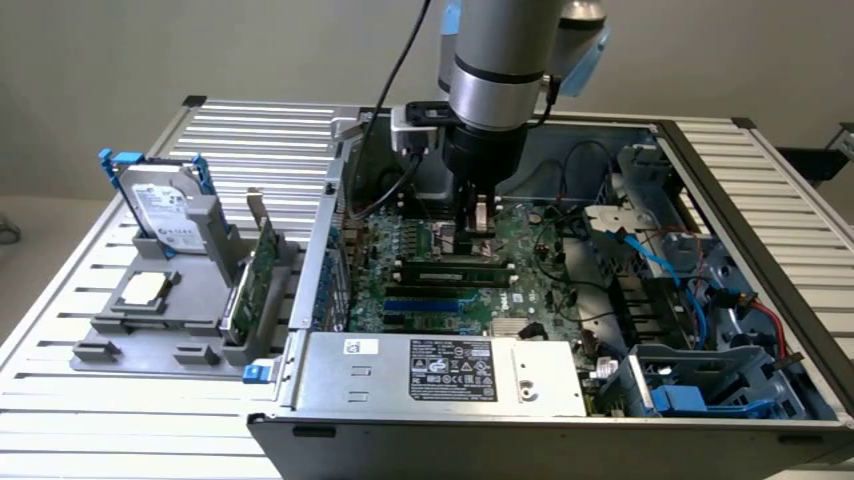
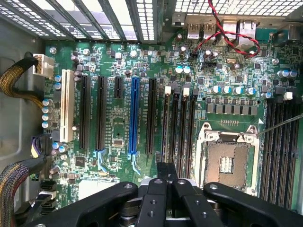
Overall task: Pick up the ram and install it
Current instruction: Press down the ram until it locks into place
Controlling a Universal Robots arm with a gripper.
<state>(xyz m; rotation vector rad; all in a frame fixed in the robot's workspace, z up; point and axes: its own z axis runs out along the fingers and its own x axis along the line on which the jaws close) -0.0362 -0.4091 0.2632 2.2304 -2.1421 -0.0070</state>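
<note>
My jaws are pressed together over the motherboard (image 1: 454,270), inside the open computer case (image 1: 561,400), just above the ram (image 1: 461,268) seated there.

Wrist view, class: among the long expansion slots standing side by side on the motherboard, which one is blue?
The blue slot is the one with black slots on both sides of it; the white slot stands at the end of the row.
</note>
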